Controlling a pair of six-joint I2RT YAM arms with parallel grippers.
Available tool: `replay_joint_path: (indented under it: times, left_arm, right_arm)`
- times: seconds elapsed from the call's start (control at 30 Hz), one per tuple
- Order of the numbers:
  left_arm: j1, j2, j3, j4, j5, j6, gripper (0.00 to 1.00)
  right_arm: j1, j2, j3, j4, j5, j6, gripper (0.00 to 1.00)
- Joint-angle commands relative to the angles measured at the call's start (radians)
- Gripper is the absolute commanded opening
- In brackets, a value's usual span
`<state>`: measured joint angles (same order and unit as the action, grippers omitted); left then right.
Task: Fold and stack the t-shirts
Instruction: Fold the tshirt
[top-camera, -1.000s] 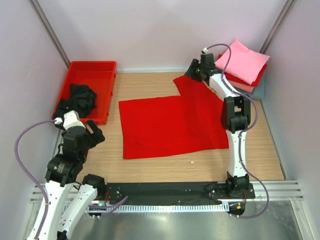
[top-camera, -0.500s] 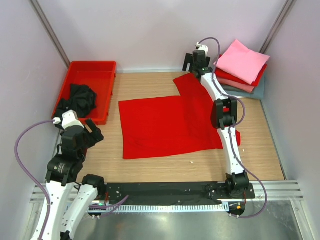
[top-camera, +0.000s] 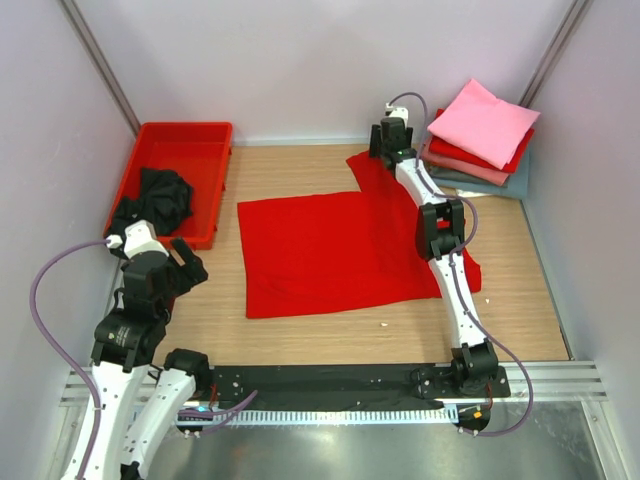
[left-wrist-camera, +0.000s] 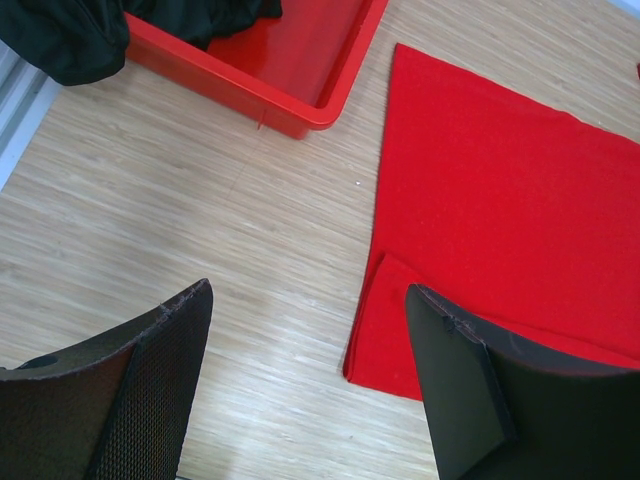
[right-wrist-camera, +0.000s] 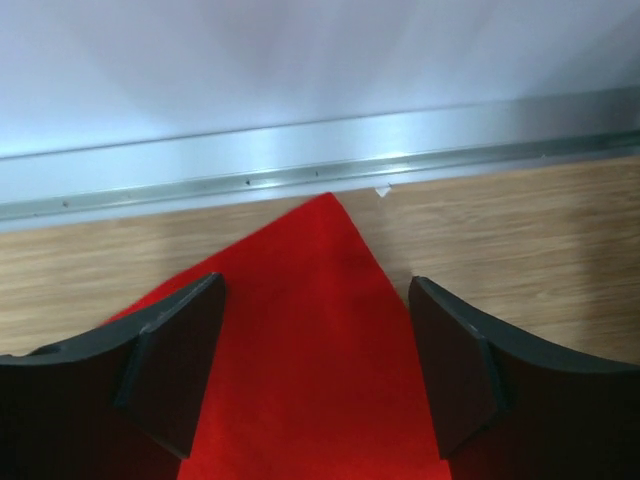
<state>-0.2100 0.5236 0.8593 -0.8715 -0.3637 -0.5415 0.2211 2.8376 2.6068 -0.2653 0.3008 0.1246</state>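
Two hands, both released. Right hand (right-wrist-camera: 315, 300) hangs over the red shirt's (top-camera: 330, 255) far corner, close to the back rail (right-wrist-camera: 300, 165). Left hand (left-wrist-camera: 308, 298) hangs over bare worktop (left-wrist-camera: 150, 200) beside the shirt's left edge. Black shirt (top-camera: 160, 195) lies in the tray (top-camera: 182, 128); folded stack (top-camera: 485, 120) sits far right.

Under the black right gripper (right-wrist-camera: 315, 290), the red shirt (right-wrist-camera: 300, 400) was a plain bright red all over. The left gripper (left-wrist-camera: 310, 292) was black too, with a fine mesh pattern on one finger. Ahead of it and to its left, a glossy red tray (left-wrist-camera: 290, 110) held a black shirt (left-wrist-camera: 70, 40). To the right of the right gripper were a pink shirt (top-camera: 485, 120), a deeper red shirt (top-camera: 455, 152), a salmon shirt (top-camera: 478, 172) and a grey-blue shirt (top-camera: 517, 182). The table (left-wrist-camera: 150, 220) showed pale wood grain.
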Motion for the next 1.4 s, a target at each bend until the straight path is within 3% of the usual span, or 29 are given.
replay_joint_path:
  times: [0.0,0.2,0.23,0.3,0.43,0.73,0.87,1.07,1.23,1.37]
  left_arm:
    - [-0.008,0.004,-0.006,0.034,-0.007,0.008,0.79]
    - [-0.012,0.003,-0.005,0.032,-0.015,0.006,0.78]
    - [-0.014,0.003,-0.005,0.034,-0.015,0.005,0.79]
    - [-0.014,0.003,-0.005,0.034,-0.017,0.005,0.79]
    - [-0.014,0.007,-0.005,0.034,-0.02,0.005,0.79]
    - [0.003,0.032,-0.005,0.034,-0.004,0.011,0.79]
    - [0.015,0.064,-0.005,0.054,0.032,0.025,0.79]
    - [0.014,0.243,0.105,0.042,0.169,0.023,0.77]
    - [0.014,0.4,0.17,0.135,0.166,-0.02,0.78]
    - [0.014,0.696,0.271,0.192,0.152,-0.064,0.72]
  right_arm:
    - [0.006,-0.009,0.042,0.031,-0.009,-0.014,0.76]
    - [0.006,0.006,0.035,0.029,-0.022,-0.017,0.5]
    - [0.006,0.008,0.033,0.029,-0.023,-0.017,0.4]
    - [0.006,0.003,0.024,0.034,-0.014,-0.019,0.3]
    - [0.004,-0.015,0.013,0.04,0.009,-0.037,0.02]
    - [0.004,-0.254,-0.177,0.084,-0.02,-0.057,0.01]
    - [0.004,-0.437,-0.417,0.13,-0.078,-0.014,0.01]
    - [0.006,-0.746,-0.807,0.259,-0.149,0.012,0.01]
    - [0.012,-0.94,-1.063,0.327,-0.167,0.053,0.02]
    - [0.018,-1.096,-1.303,0.396,-0.177,0.101,0.01]
